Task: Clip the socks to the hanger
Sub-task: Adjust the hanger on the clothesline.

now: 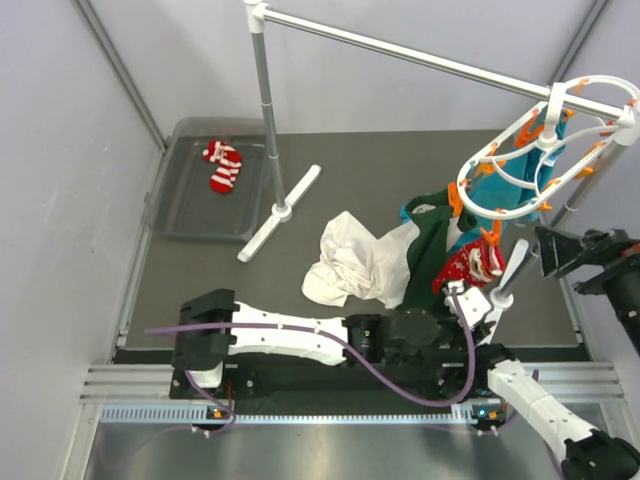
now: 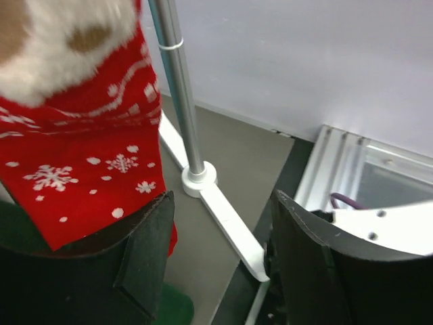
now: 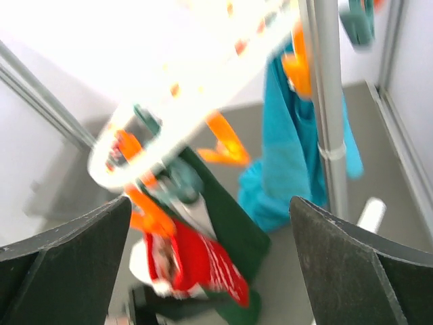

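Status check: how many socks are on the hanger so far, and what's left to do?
Done, it seems: the snowflake sock hangs under an orange clip on the hanger, though the right wrist view is blurred. In hand: nothing; the left gripper and right gripper both have open jaws, the left beside that sock. Left: the striped sock lies in the grey tray, unclipped.

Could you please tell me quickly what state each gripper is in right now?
Left gripper: open, beside the snowflake sock, not gripping it.
Right gripper: open, empty.
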